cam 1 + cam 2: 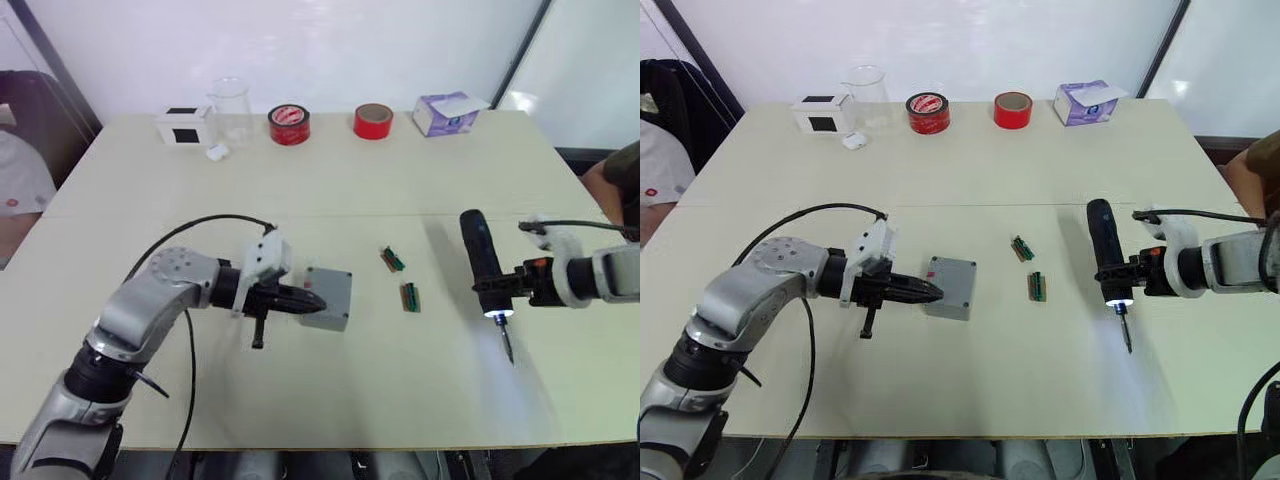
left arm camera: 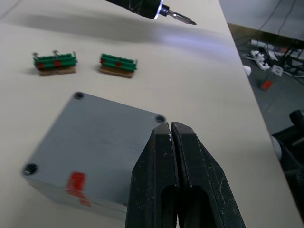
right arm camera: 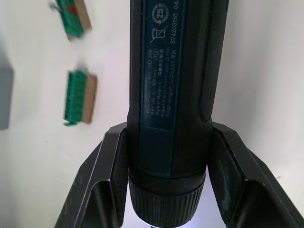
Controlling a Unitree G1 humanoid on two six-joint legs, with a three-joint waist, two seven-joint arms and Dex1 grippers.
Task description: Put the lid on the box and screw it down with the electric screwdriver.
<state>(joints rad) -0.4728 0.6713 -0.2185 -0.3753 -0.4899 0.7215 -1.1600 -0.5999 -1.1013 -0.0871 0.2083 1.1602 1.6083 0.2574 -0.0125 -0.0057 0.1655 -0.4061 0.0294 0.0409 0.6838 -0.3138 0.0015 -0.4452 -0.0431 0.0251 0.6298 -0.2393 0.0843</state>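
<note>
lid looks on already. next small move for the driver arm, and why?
Probably lower the electric screwdriver to the table where it is, right of the box, and let go of it. The lid already sits on the box, the shut left gripper moves in the air above its edge, and the lit bit hangs well right of it.

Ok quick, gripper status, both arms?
Left gripper: shut, empty, fingertips above the lid on the box.
Right gripper: shut on the electric screwdriver, held above the table, light on.
</note>
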